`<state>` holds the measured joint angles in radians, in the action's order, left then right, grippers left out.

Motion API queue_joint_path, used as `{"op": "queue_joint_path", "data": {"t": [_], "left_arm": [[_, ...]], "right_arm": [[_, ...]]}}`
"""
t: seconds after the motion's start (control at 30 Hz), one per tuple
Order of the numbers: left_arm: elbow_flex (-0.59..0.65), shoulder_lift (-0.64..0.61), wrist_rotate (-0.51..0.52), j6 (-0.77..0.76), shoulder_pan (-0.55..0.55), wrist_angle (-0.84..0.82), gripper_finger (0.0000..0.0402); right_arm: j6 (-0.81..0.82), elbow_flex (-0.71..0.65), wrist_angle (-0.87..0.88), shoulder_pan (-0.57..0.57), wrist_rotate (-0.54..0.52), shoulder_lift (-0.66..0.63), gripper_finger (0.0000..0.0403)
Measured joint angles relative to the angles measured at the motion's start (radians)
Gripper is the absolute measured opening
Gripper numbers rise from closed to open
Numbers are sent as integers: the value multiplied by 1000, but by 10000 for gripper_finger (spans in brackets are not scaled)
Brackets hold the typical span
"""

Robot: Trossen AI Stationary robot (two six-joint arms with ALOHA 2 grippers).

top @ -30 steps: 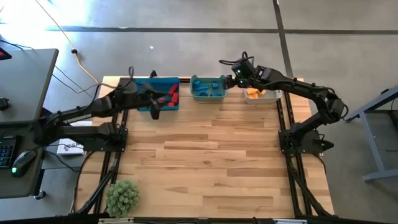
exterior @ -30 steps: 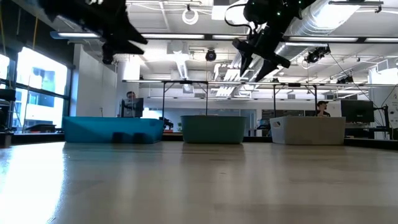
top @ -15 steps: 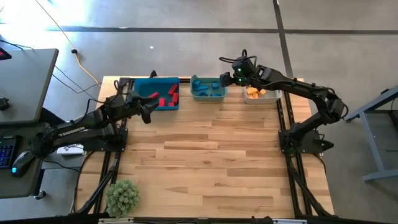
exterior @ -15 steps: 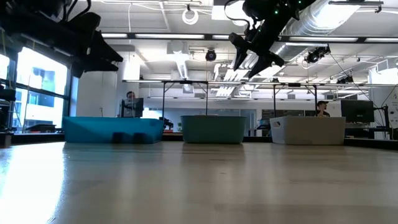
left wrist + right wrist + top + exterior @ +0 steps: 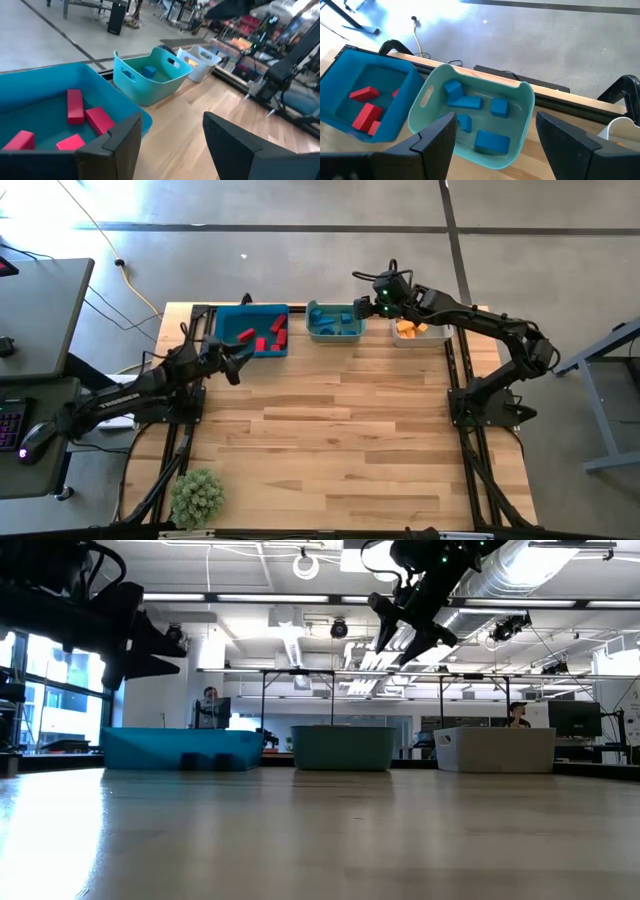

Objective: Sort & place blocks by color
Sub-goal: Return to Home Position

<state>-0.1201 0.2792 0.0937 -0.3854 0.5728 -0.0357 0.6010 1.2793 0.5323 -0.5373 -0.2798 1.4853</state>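
Along the table's far edge stand three bins. Several red blocks [image 5: 75,105] lie in the blue bin [image 5: 232,320]. The teal bin [image 5: 312,311] has several blue blocks [image 5: 492,142] on its floor. Orange blocks [image 5: 406,330] lie in the white bin [image 5: 441,337]. My left gripper [image 5: 238,363] hovers open and empty just near of the blue bin's near left corner, pointing about level. My right gripper [image 5: 366,292] hangs open and empty high over the teal bin's right side, slanting down.
A small green plant [image 5: 196,496] stands at the table's near left corner. The wooden tabletop [image 5: 330,430] stretches from the bins to the near edge. A desk with a keyboard and mouse stands left of the table.
My left gripper has drawn back from above the blue bin toward the table's near left and sunk lower, still open and empty. My right gripper has stayed in place over the teal bin.
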Motion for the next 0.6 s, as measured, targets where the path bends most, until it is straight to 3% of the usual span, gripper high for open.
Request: {"op": "queue_joint_path", "data": {"t": [0.33,0.6], "left_arm": [[102,-73,-3,-32,0,66,200],[107,-77,-30,-15,0,56,200]], "right_arm": [[-53,0,0,0,4,0,259],[-139,9,3,34,0,-25,259]]}}
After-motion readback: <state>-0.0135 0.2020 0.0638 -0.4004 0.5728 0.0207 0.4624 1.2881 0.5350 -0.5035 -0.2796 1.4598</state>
